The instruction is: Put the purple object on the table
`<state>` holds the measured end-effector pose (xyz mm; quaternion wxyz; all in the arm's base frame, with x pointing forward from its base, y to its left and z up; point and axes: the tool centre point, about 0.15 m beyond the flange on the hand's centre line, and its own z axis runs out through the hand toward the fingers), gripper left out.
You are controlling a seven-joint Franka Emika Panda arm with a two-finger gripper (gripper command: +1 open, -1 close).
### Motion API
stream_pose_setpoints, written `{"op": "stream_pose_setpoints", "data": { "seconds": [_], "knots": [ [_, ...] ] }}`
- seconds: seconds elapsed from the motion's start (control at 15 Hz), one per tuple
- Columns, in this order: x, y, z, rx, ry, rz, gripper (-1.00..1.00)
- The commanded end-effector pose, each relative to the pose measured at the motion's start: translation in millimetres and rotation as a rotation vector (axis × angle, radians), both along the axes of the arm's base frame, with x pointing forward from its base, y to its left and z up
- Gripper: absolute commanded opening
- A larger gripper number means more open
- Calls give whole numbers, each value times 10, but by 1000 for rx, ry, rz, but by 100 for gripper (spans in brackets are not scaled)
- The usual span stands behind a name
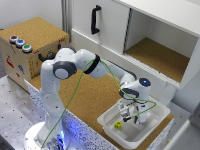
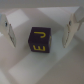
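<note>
The table [image 1: 90,97] carries a white tray [image 1: 155,122] at its end, towards the exterior view's right, and the gripper [image 1: 126,116] hangs low inside it. The purple object [image 2: 39,40] (a cube with yellow letters) lies on the tray floor, centred between the wide-open, empty fingers [image 2: 73,29]. A good grasp would likely need a straight descent, closing evenly on opposite faces.

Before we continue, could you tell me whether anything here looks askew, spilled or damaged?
Nothing stands out. The purple block sits intact in the white tray, between the open gripper's fingers; nothing spilled on the table.
</note>
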<state>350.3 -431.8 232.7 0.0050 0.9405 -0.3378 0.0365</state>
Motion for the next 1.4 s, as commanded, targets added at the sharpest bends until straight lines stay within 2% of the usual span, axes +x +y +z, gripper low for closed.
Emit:
{"op": "stream_pose_setpoints", "data": {
  "seconds": [0.0,0.4,0.53,0.6,0.8,0.93,1.07,1.2,1.33],
  "knots": [
    [219,-21,-141,-44,9,24,-100],
    [126,-41,-230,-44,42,30,-100],
    [95,-42,-197,-41,32,25,-100],
    [107,-31,-127,-45,15,30,-100],
    [251,67,314,-65,-92,98,-100],
    [341,182,547,-83,-127,172,-100],
    [466,343,771,-9,-181,276,-100],
    [587,603,979,29,-202,382,-100],
    [653,875,1158,7,-214,464,-100]
  ]
}}
